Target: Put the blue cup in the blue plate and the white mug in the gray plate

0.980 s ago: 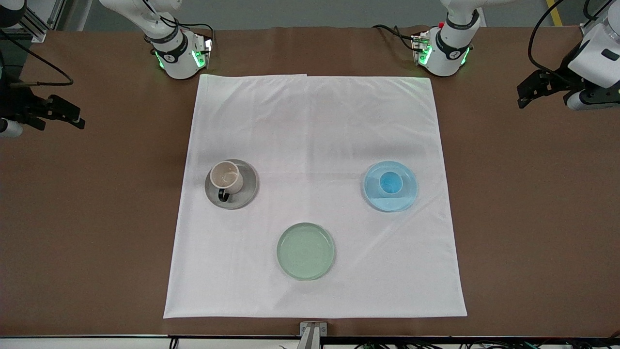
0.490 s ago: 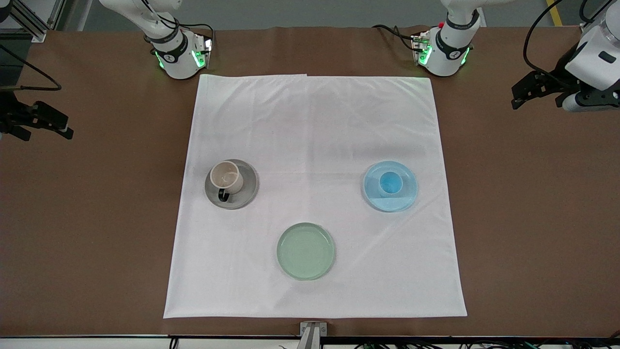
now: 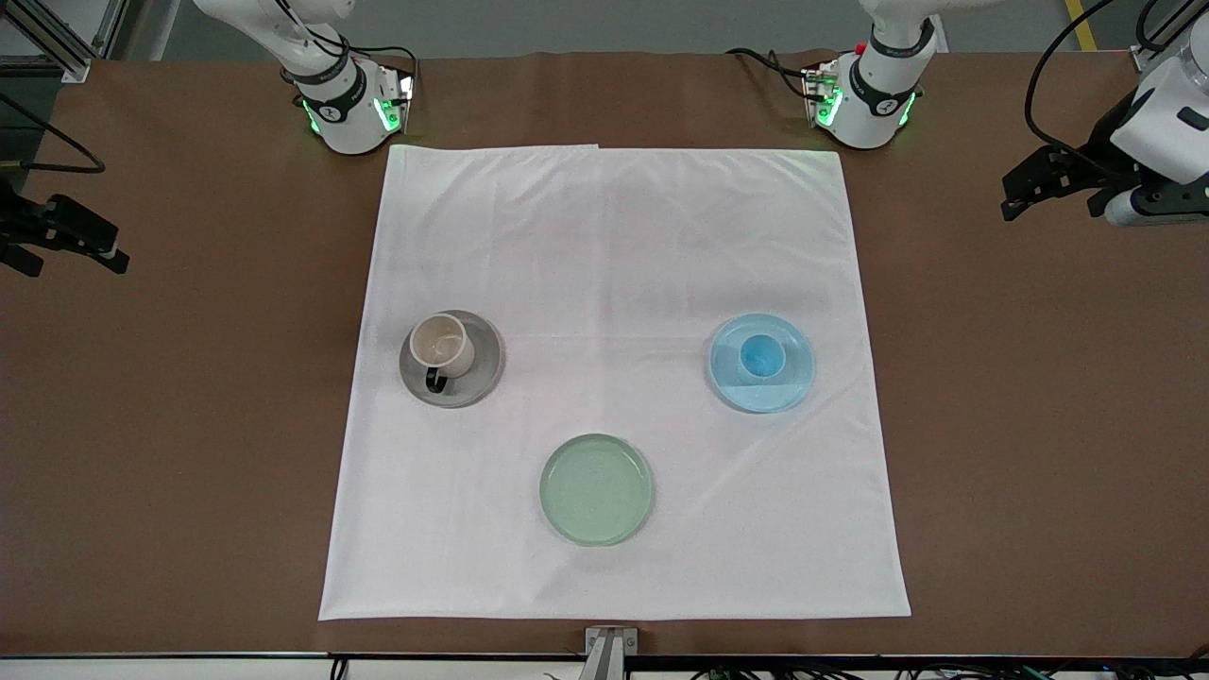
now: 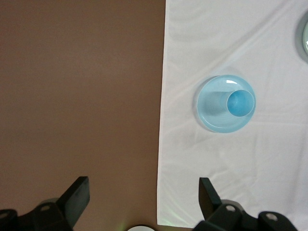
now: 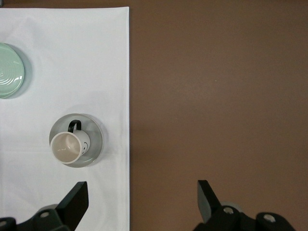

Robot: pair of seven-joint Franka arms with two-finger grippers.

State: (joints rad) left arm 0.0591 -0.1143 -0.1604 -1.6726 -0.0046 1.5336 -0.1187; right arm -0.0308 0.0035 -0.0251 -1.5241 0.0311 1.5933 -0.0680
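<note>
A brown table (image 3: 170,425) carries one white cloth (image 3: 614,264) spread flat between the two arm bases. On the cloth lie three round plates: one gray plate (image 3: 481,375) toward the right arm's end, one blue plate (image 3: 782,389) toward the left arm's end, and one pale green plate (image 3: 596,489) between them, nearer the front camera and bare.

There are two drinking vessels. The white mug (image 3: 442,346) stands upright on the gray plate, its dark loop handle turned toward the front camera. The blue cup (image 3: 761,357) stands upright inside the blue plate, near its middle. Judged from how things lie, both placements are done.

The relation that counts for any coming move is that each vessel is well apart from its nearer arm. The left gripper (image 3: 1022,194) hangs over bare table off the cloth at the left arm's end, with the blue cup toward the cloth's middle from it; its fingers (image 4: 77,195) are spread wide and hold nothing. The right gripper (image 3: 90,247) hangs over bare table at the right arm's end, its fingers (image 5: 74,199) likewise spread wide and empty. Both arms appear parked, and nothing seems left to grasp.
</note>
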